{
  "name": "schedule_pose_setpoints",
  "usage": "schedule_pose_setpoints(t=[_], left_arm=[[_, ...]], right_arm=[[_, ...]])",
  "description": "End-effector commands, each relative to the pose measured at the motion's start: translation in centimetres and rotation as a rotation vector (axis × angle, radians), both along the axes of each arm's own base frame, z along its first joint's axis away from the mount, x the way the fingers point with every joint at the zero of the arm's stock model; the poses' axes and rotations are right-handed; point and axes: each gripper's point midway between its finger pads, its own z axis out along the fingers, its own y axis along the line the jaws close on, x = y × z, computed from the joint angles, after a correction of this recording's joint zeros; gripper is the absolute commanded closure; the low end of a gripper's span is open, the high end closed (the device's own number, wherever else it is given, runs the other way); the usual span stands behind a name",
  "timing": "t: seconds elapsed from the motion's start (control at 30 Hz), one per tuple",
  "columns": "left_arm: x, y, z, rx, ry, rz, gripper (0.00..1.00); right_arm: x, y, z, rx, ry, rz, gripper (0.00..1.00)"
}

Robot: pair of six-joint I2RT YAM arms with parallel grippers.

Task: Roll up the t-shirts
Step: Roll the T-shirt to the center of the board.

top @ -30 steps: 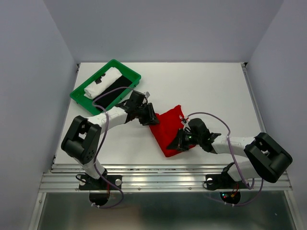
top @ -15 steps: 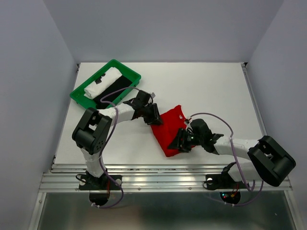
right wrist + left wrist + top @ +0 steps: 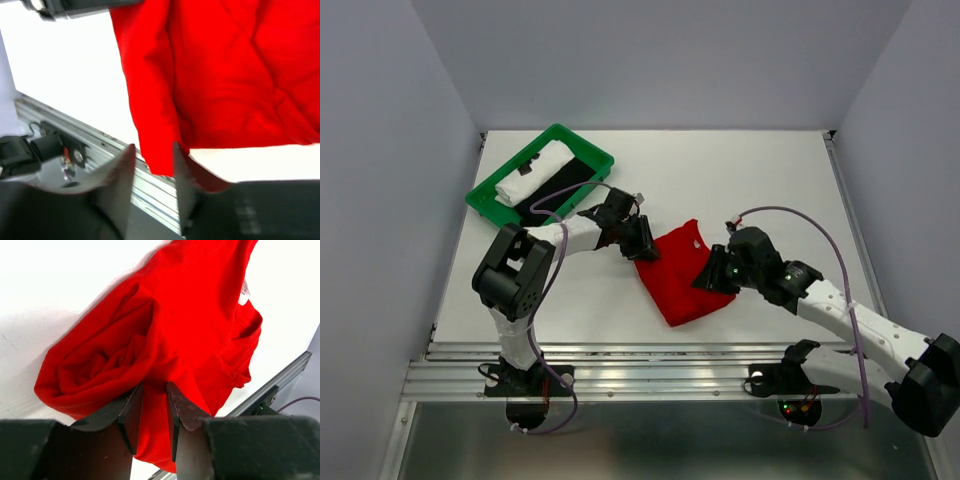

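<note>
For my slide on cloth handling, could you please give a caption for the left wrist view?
Left gripper is part open over a fold of the partly rolled red t-shirt on the white table.

You get even, diffuse overhead light in the top view, with only faint shadows on the white table (image 3: 750,180). In the right wrist view the table clips to featureless white. The right gripper (image 3: 153,152) is smeared by motion blur; the left gripper (image 3: 154,390) is sharp but dark.
</note>
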Motion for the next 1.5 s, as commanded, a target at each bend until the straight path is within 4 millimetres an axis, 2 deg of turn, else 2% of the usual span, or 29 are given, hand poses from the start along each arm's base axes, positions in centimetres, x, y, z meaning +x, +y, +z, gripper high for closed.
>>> schedule_pose_setpoints(t=[0.0, 0.03, 0.07, 0.13, 0.2, 0.23, 0.27, 0.37, 0.43, 0.47, 0.63, 0.7, 0.77, 0.87, 1.0, 1.1, 1.13, 1.2, 1.23, 1.27, 1.4, 1.47], left_arm=[[0.9, -0.6, 1.5, -0.017, -0.06, -0.015, 0.64], [0.8, -0.6, 1.4, -0.017, -0.058, -0.015, 0.64], [0.9, -0.5, 1.4, -0.017, -0.058, -0.014, 0.64], [0.8, -0.5, 1.5, -0.017, -0.057, -0.013, 0.64], [0.8, -0.5, 1.5, -0.019, -0.055, -0.013, 0.64], [0.8, -0.5, 1.6, -0.019, -0.058, -0.014, 0.64], [0.8, -0.5, 1.6, -0.019, -0.057, -0.013, 0.64], [0.8, -0.6, 1.6, -0.019, -0.059, -0.018, 0.64], [0.7, -0.5, 1.7, -0.016, -0.059, -0.02, 0.64], [0.8, -0.6, 1.8, -0.015, -0.063, -0.023, 0.64], [1.1, -0.5, 2.3, 0.0, -0.078, -0.027, 0.64], [1.6, -0.7, 3.3, -0.006, -0.097, -0.029, 0.64], [1.8, -0.7, 3.9, -0.003, -0.109, -0.03, 0.64], [2.2, -0.6, 5.8, -0.004, -0.147, -0.026, 0.64], [2.5, -0.3, 9.0, -0.017, -0.213, -0.01, 0.64], [2.4, -0.2, 9.8, -0.03, -0.222, -0.005, 0.64], [2.3, -0.3, 9.8, -0.033, -0.221, -0.008, 0.66], [2.0, -0.1, 8.7, -0.024, -0.196, -0.004, 0.78], [1.9, -0.2, 8.3, -0.02, -0.185, -0.006, 0.94], [1.6, -0.1, 7.5, -0.012, -0.164, -0.006, 1.0], [0.9, 0.1, 5.2, 0.007, -0.116, -0.001, 1.0], [0.7, 0.2, 4.5, 0.011, -0.108, 0.001, 1.0]], right_arm=[[0.5, -0.2, 2.0, -0.088, -0.062, 0.028, 0.7], [0.4, 0.3, 2.0, -0.088, -0.06, 0.049, 0.77], [0.4, 1.1, 2.2, -0.083, -0.072, 0.075, 0.79], [-0.4, 2.8, 0.9, -0.109, -0.054, 0.138, 0.85], [-0.8, 4.1, -0.2, -0.119, -0.031, 0.185, 0.87], [-1.1, 4.5, -0.2, -0.109, -0.033, 0.202, 0.87], [-0.9, 4.5, -1.2, -0.13, -0.019, 0.198, 0.88], [-0.8, 2.9, -3.8, -0.209, 0.011, 0.143, 0.91], [-0.1, 1.1, -5.3, -0.297, 0.001, 0.07, 0.93], [-0.4, 0.3, -6.2, -0.325, 0.013, 0.056, 0.93], [-1.4, -1.1, -9.4, -0.391, 0.061, 0.062, 0.95], [-2.0, -1.6, -10.3, -0.407, 0.083, 0.069, 0.97], [-2.0, -1.7, -10.4, -0.412, 0.08, 0.068, 0.97], [-1.4, -1.6, -8.7, -0.409, 0.043, 0.067, 0.98], [-0.2, -0.6, -5.2, -0.361, -0.024, 0.064, 0.98], [0.7, 0.7, -2.8, -0.306, -0.063, 0.066, 0.98], [1.1, 1.3, -2.0, -0.287, -0.078, 0.065, 0.98], [1.7, 2.1, -1.7, -0.269, -0.089, 0.062, 0.97], [2.0, 2.4, -1.6, -0.263, -0.094, 0.06, 0.97], [2.4, 2.9, -1.4, -0.255, -0.097, 0.054, 0.97], [4.0, 4.2, -1.8, -0.241, -0.103, 0.018, 0.97], [4.5, 4.5, -2.7, -0.255, -0.094, 0.005, 0.97]])
